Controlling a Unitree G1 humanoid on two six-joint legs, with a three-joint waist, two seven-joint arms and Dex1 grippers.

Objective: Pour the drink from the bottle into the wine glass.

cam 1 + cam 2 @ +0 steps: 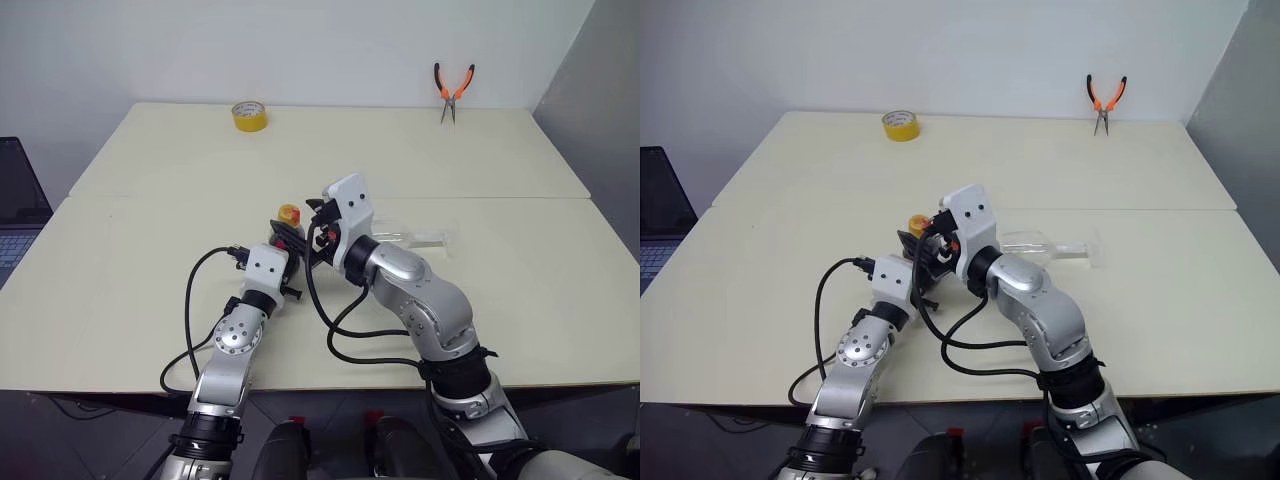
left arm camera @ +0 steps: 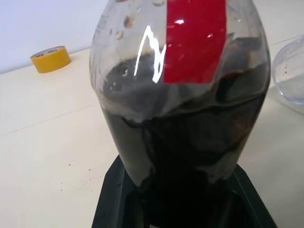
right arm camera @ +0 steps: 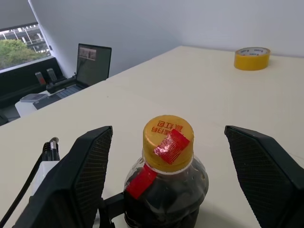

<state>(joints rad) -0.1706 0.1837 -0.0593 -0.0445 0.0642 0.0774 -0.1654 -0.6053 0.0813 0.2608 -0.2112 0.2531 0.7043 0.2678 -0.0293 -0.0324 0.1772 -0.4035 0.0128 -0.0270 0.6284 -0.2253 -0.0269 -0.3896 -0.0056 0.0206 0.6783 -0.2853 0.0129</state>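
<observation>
right wrist view: the right gripper [image 3: 166, 175] has its jaws spread wide on either side of the yellow-capped bottle [image 3: 167, 183], not touching. the left gripper [image 1: 287, 243] is clamped on the bottle's body. the wine glass [image 1: 1045, 246] lies on its side on the counter [image 1: 520, 300], beyond the right arm. a tape roll [image 1: 249, 116] and pliers [image 1: 453, 92] sit at the far edge; a laptop [image 3: 92, 62] stands off the counter's left side.

The table [image 1: 150, 290] is pale cream, made of two tops pushed together with a seam running across between them. On the far top a yellow tape roll [image 1: 249, 116] lies flat near the back edge, and orange-handled pliers [image 1: 453, 92] rest at the far right (whether they lean against the wall cannot be told). On the near top the wine glass [image 1: 412, 238] lies on its side.
</observation>
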